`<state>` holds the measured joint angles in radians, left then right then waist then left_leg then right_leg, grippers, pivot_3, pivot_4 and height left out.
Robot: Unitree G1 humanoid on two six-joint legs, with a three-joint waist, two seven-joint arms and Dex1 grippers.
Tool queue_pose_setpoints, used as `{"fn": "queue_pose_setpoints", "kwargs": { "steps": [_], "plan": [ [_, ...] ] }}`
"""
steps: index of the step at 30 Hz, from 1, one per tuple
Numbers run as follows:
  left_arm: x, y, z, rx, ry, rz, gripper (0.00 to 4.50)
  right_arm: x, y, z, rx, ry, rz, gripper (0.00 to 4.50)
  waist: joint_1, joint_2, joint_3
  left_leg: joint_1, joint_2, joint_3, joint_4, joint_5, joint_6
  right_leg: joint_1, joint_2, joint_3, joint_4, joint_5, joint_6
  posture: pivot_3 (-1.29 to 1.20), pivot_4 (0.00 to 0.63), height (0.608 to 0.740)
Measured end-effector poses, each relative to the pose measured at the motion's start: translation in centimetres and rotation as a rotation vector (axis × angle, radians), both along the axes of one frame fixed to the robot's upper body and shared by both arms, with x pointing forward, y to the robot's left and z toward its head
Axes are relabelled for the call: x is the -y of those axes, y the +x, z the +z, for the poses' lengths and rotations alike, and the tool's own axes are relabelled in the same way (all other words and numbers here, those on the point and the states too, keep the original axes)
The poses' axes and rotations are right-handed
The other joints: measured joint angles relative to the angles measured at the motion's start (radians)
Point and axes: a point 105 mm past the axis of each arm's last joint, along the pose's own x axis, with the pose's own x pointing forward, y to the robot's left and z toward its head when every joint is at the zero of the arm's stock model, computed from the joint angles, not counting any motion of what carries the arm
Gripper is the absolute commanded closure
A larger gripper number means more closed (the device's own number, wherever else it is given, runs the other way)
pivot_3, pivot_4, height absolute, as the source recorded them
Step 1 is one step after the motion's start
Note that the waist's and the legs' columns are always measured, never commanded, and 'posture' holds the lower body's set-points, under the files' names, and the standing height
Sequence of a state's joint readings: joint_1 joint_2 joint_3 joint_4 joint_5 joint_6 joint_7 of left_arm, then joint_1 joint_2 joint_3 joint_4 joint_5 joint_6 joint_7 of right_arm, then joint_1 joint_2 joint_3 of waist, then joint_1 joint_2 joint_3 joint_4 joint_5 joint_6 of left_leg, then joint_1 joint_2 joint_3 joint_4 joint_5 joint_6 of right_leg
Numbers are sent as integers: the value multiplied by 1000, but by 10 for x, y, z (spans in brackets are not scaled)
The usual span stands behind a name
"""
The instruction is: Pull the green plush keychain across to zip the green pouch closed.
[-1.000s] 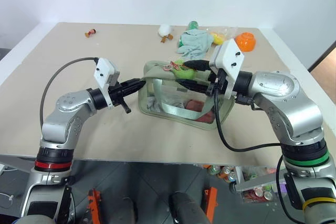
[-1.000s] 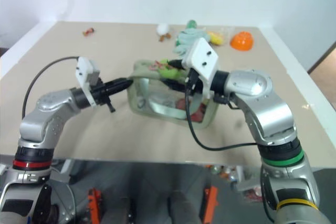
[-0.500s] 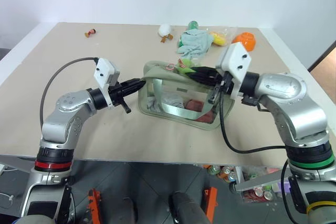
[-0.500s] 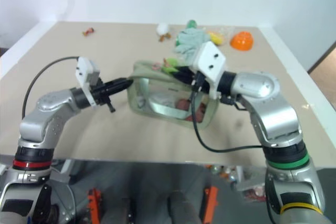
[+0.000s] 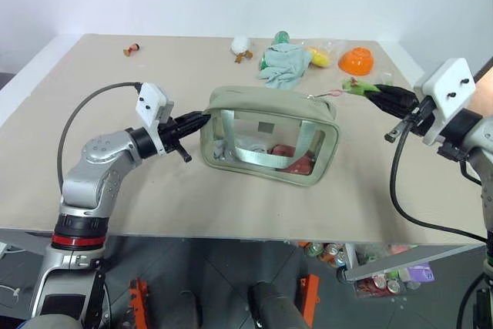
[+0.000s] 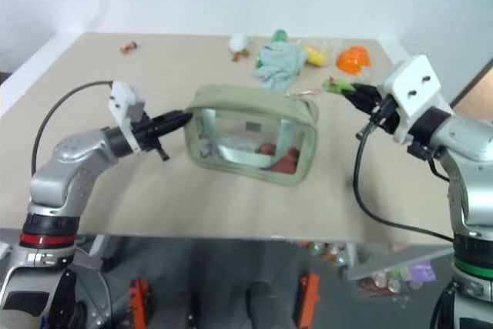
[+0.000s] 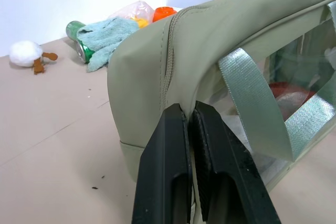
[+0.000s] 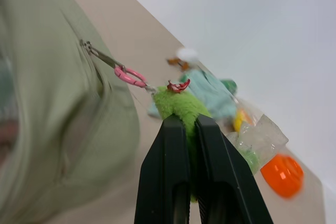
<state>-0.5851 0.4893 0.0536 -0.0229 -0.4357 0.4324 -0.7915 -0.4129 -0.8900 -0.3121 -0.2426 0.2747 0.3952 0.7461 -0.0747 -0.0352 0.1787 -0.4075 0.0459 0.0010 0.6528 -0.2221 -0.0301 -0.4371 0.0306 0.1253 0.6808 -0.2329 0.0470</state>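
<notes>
Mid-table sits the green pouch (image 5: 269, 138), top zip looking run right across, lid domed and shut. Off the pouch's far-right corner, the right gripper (image 5: 375, 92) is clamped on the green plush keychain (image 5: 357, 87), w/ a thin cord and a pink ring (image 8: 130, 76) strung taut back to the zip pull. At the pouch's opposite end, the left gripper (image 5: 202, 121) is pinched on the fabric end by the seam, bracing it.

Handling, my guess: pouch is light, soft-sided fabric w/ clear window panels, so it'd slide or buckle w/o that brace. Charm is fuzzy and squashy, fine to pinch mid-body, but the cord looks like the weak link, so no yanking.

Beyond the pouch, near the table's back edge, lie a mint cloth (image 5: 283, 64) and an orange bowl (image 5: 358, 60).
</notes>
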Motion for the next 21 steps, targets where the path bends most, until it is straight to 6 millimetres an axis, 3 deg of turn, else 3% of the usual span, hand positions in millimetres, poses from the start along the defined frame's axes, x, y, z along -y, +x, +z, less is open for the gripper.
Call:
{"fn": "queue_pose_setpoints", "kwargs": {
  "steps": [3,11,17,21],
  "plan": [
    [1,0,0,8,4,-1,4500,18,-4,-4,18,43,-100,4467,1,0,0,0,0,0,1,0,0,1,0,0,0,0,0,0,150,738],
    [3,0,3,27,6,-7,4500,20,-10,-11,43,234,-218,4467,0,0,0,0,0,0,-1,0,0,0,0,0,0,0,1,0,150,738],
    [1,3,3,24,1,25,4500,5,-18,-93,-157,367,-335,4467,0,-1,0,-1,0,0,-1,0,0,0,-1,0,0,-1,1,0,150,738],
    [0,3,3,22,0,33,4500,3,-20,-105,-173,355,-361,4467,-1,0,0,0,0,1,0,0,0,0,0,1,0,0,1,0,150,738]
  ]
}}
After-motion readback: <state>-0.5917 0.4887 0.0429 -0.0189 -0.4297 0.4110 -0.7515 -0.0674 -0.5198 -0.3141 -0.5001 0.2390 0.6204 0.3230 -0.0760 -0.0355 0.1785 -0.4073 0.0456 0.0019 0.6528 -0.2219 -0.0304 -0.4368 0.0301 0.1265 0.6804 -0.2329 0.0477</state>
